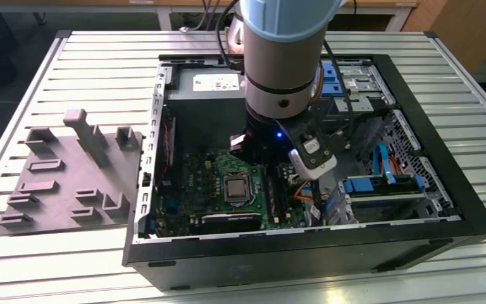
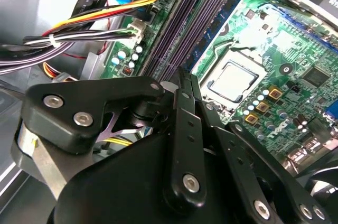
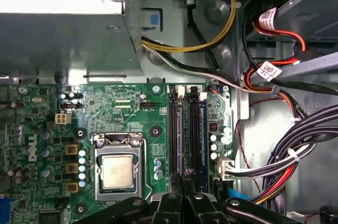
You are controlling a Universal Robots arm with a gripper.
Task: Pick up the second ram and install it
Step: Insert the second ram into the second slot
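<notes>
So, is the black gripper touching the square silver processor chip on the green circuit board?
Apart. In the first wrist view, green board separates the gripper from the processor chip.

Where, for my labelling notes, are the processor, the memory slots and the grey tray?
processor (image 3: 117, 172), first wrist view, middle of its silver lid.
memory slots (image 3: 182, 129), first wrist view, midway along the dark slot bank.
grey tray (image 1: 57, 213), exterior view, bare flat part of its base.
</notes>
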